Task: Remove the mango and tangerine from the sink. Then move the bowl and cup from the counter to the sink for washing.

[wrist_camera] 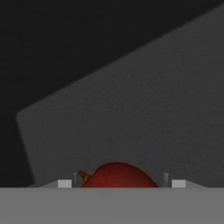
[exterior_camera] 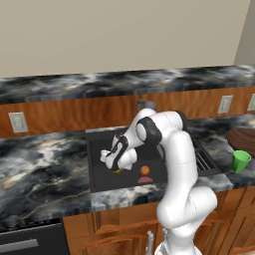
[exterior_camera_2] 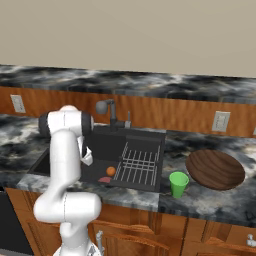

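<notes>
My gripper [exterior_camera: 117,169] reaches down into the left part of the black sink [exterior_camera: 99,137]. It is open around the mango [wrist_camera: 118,175], whose red skin and stem sit between the two fingertips, just over the dark sink floor. A yellow-green edge of the mango [exterior_camera: 118,172] peeks out under the hand. The tangerine [exterior_camera: 145,170] [exterior_camera_2: 111,171] lies on the sink floor to the right of the gripper, apart from it. On the counter right of the sink are the green cup [exterior_camera: 241,161] [exterior_camera_2: 178,184] and the wooden bowl [exterior_camera_2: 215,169] [exterior_camera: 244,139].
A dark faucet [exterior_camera_2: 107,107] rises behind the basin. A wire rack [exterior_camera_2: 140,165] fills the sink's right side. A flat reddish patch [exterior_camera: 145,179] lies on the floor just in front of the tangerine. Marbled counter [exterior_camera: 40,164] stretches left of the sink.
</notes>
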You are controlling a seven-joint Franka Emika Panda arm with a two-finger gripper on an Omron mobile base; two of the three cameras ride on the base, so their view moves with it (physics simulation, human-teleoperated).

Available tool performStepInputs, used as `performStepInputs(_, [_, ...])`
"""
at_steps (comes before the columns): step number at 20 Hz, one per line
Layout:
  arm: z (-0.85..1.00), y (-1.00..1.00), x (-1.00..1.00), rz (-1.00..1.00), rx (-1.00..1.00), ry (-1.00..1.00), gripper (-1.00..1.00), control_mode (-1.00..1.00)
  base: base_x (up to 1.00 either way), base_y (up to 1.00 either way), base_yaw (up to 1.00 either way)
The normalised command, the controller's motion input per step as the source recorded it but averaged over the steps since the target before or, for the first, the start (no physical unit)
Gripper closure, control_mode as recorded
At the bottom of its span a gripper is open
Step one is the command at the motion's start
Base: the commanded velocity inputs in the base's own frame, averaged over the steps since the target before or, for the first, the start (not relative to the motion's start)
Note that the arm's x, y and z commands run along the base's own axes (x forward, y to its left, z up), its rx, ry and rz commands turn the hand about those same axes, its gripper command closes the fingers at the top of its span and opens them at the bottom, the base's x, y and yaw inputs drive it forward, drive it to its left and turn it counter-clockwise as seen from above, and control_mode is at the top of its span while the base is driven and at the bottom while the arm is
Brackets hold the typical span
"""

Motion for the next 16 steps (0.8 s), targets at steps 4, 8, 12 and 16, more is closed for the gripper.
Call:
performStepInputs(4, [0.41,-0.04,-0.20,-0.01,0.00,0.00,1.00,-1.00,0.00,0.00,0.00])
performStepInputs(8, [0.39,-0.04,-0.23,-0.01,0.00,0.00,1.00,-1.00,0.00,0.00,0.00])
performStepInputs(12, [0.43,-0.05,-0.21,0.00,0.00,0.00,1.00,-1.00,0.00,0.00,0.00])
performStepInputs(16, [0.44,-0.07,-0.23,0.00,0.00,0.00,1.00,-1.00,0.00,0.00,0.00])
